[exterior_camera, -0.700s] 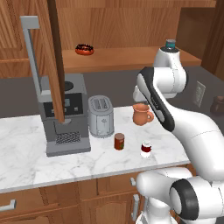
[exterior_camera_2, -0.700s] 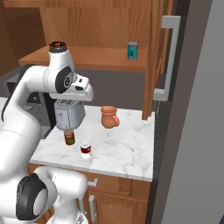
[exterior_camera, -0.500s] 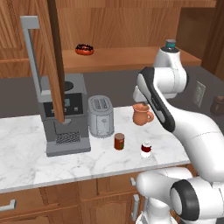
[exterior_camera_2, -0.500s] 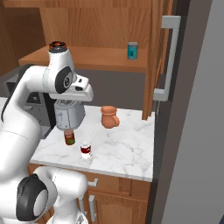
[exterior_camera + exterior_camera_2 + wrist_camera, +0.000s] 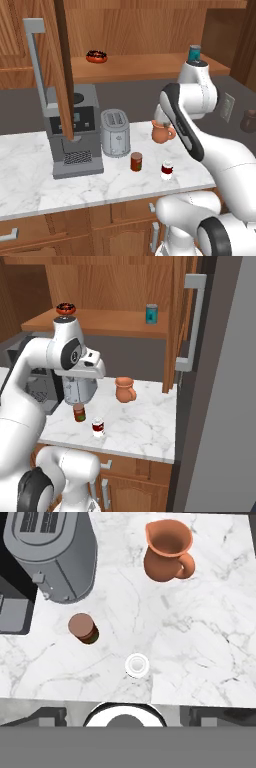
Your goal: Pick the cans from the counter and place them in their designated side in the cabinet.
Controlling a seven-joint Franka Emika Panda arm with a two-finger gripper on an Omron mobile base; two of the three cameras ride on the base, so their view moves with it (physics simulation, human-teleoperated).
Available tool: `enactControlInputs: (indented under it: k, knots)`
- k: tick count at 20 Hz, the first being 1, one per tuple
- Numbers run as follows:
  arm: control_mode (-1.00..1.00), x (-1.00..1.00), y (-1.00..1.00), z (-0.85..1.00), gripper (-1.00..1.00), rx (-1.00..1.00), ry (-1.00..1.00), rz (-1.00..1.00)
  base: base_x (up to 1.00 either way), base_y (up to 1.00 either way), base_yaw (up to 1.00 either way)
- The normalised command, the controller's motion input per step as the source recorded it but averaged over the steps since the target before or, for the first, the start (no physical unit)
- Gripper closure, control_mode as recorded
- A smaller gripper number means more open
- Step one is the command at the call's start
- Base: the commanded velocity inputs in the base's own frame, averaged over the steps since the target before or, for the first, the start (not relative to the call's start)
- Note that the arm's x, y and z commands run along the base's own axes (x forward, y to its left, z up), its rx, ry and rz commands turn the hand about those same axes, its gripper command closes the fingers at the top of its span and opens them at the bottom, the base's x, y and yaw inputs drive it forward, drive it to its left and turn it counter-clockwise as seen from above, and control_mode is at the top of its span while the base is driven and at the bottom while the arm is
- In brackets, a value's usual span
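Observation:
The reddish-brown can [image 5: 136, 162] with its green label stands on the marble counter [image 5: 45, 180] in front of the toaster. The white can with dark red bands [image 5: 167, 170] stands a little to its right, nearer the counter's front edge. My gripper [image 5: 77, 403] hangs open above the counter, pointing down. From the hand view the white can [image 5: 137, 665] lies almost straight below, between the wide-apart fingertips [image 5: 47, 716], and the reddish-brown can [image 5: 83, 627] is up and to the left. The cabinet's shelf board [image 5: 145, 65] runs above the counter.
An orange mug [image 5: 161, 132] stands behind the cans, a grey toaster [image 5: 115, 133] and a coffee machine [image 5: 75, 135] to their left. The open cabinet door [image 5: 62, 65] hangs over the coffee machine. On the shelf are a teal-blue can [image 5: 151, 313] and a dark doughnut-like thing [image 5: 96, 56].

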Motion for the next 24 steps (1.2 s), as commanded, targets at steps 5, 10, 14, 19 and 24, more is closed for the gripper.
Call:
enactControlInputs:
  k: [5,10,14,19,24]
  knots:
    - [-1.0,-0.21,-0.12,-0.17,-1.0,0.0,0.0,0.0,0.0,0.0,0.0]
    - [-1.0,-0.09,-0.1,-0.13,-1.0,0.0,0.0,0.0,0.0,0.0,0.0]
    - [-1.0,0.0,-0.06,-0.07,-1.0,0.0,0.0,0.0,0.0,0.0,0.0]
    - [-1.0,0.0,0.0,-0.11,-1.0,0.0,0.0,0.01,0.0,0.0,0.0]
    - [-1.0,0.0,0.0,-0.13,-1.0,0.0,0.02,0.02,0.0,0.0,0.0]
